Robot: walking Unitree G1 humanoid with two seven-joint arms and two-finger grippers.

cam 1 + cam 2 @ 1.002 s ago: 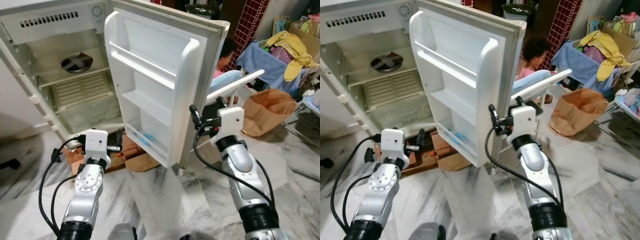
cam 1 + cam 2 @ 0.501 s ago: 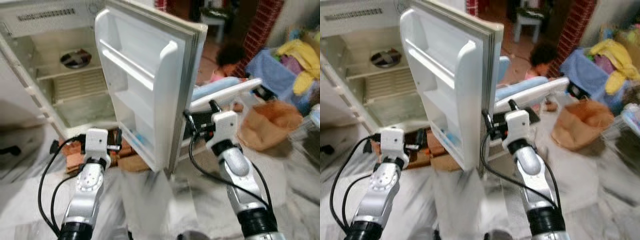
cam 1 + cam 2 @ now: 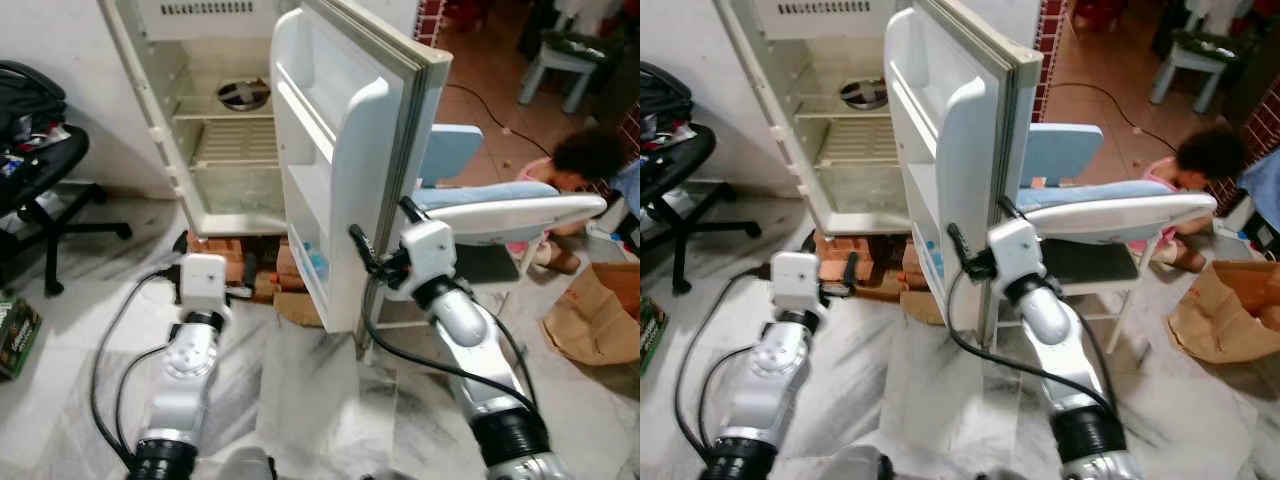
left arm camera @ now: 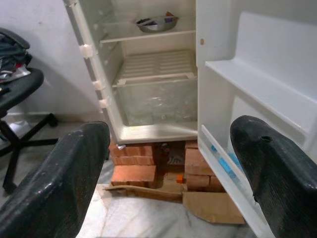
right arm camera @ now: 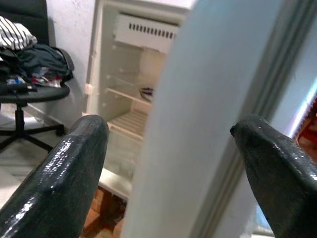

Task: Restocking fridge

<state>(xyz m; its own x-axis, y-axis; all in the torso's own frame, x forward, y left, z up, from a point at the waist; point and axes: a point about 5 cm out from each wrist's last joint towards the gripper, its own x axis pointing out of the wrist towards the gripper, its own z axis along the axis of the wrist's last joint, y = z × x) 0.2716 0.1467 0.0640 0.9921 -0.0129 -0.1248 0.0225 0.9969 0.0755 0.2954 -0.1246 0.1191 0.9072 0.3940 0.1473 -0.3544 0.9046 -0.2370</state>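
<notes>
While our head camera looks down, we see the white fridge (image 3: 215, 120) standing open against the wall, raised on a stack of red bricks (image 4: 136, 168). Its door (image 3: 345, 170) is swung wide towards us, inner shelves showing, with something blue (image 3: 316, 266) lying in the lowest door shelf. Behind the door stands a white and pale blue chair (image 3: 500, 215), and past it a person (image 3: 580, 160) sits low on the floor. A black office chair (image 3: 40, 170) piled with clothes stands to our left of the fridge. A brown paper bag (image 3: 595, 315) lies on the marble floor (image 3: 320, 400) to our right. A flattened piece of cardboard (image 4: 210, 208) lies at the foot of the bricks. A metal bowl (image 3: 243, 94) sits on the upper shelf inside the fridge.

Our right gripper (image 5: 168, 148) is up at the free edge of the door, its two fingers spread wide with the door edge between them, not pressing on it. Our left gripper (image 4: 171, 153) hovers low in front of the bricks, fingers apart and holding nothing.
</notes>
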